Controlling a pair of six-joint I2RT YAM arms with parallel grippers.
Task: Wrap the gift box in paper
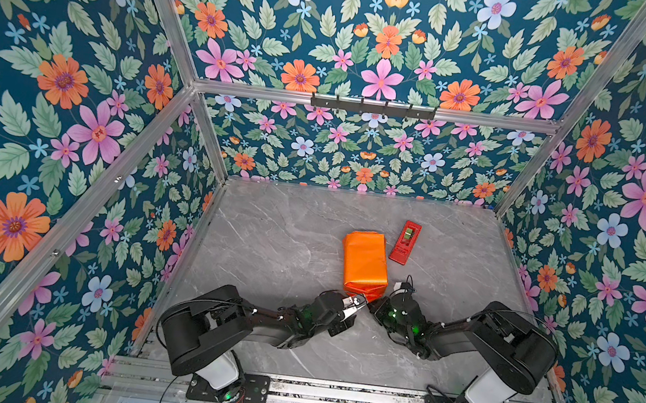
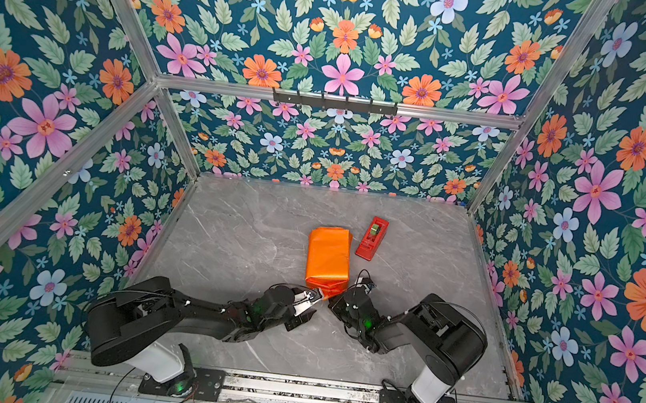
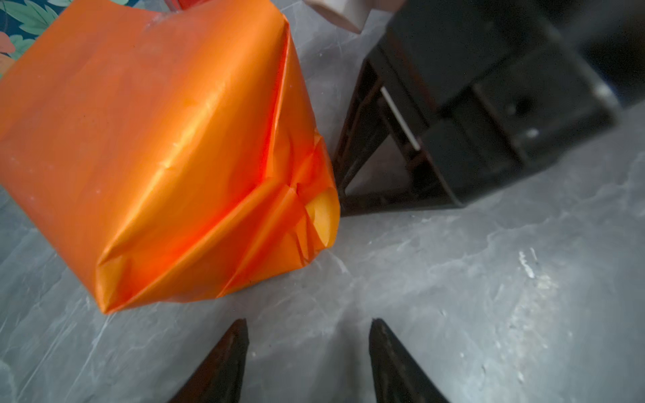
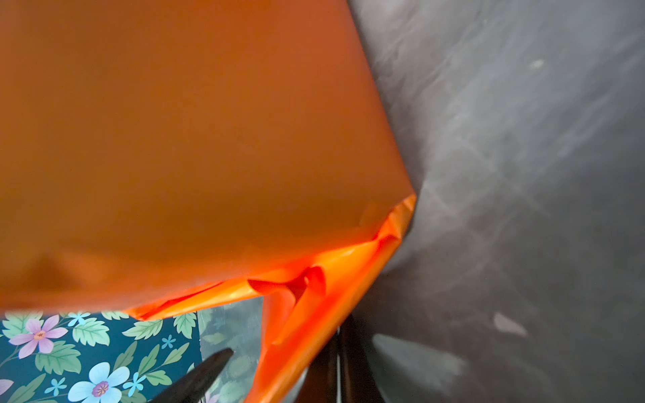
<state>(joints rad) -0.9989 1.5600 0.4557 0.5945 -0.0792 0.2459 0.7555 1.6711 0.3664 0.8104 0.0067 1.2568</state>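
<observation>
**Fig. Near end of the parcel, seen from above and from both wrists.**

*Left.* My left gripper point(image 3: 309, 322) hangs low over the table point(image 1: 268, 225). Its fingers are spread with only bare marble between them, so it holds nothing. The parcel's near end lies just ahead of the fingertips, close but not touching.

*Centre.* The paper point(image 1: 364, 258) covers the box completely and no navy shows. I judge the box to be inside this orange parcel, mid-table. The parcel's long axis runs from my arms toward the back wall, leaning slightly. Its short near face is turned toward both grippers. On that face the flaps are creased and gathered, and one pocket point(image 3: 323, 213) gapes to show the yellower inner side.

*Right.* My right gripper point(image 1: 376, 301) sits at the parcel's near right corner. It is pressed together on a loose flap of paper, which in the right wrist view runs down between the fingers. Beyond it the dispenser point(image 1: 405, 242) lies just beside the parcel's far half, on the right arm's side.

*Reading.* The coming move turns on that near face. The right arm is already on it and the left is the free one, just short of it. A push along the long axis would probably flatten the gaping fold while the pinch keeps the flap taut.
</observation>
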